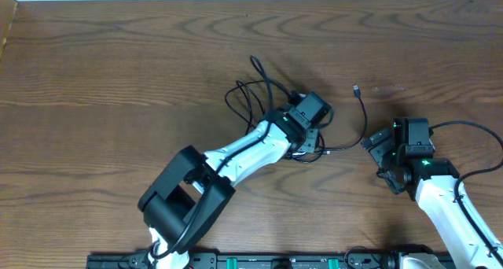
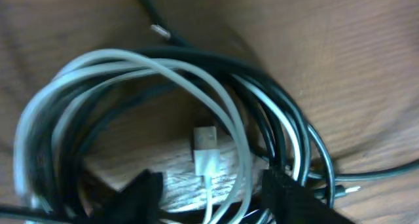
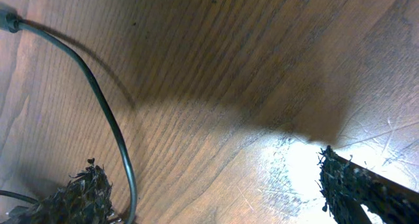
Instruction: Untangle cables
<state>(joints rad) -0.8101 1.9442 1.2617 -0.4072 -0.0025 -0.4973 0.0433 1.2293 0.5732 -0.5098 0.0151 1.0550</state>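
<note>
White arms [image 1: 253, 146], black joints [image 1: 185, 193], small green lights [image 1: 425, 162].

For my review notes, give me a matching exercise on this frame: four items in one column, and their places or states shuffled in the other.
1 white cable
2 left gripper
3 right gripper
4 loose black plug

A open above bare table
B coiled inside the tangle
C lying apart, right of the tangle
D fingers astride the tangle

Pairs: 1-B, 2-D, 3-A, 4-C
</note>
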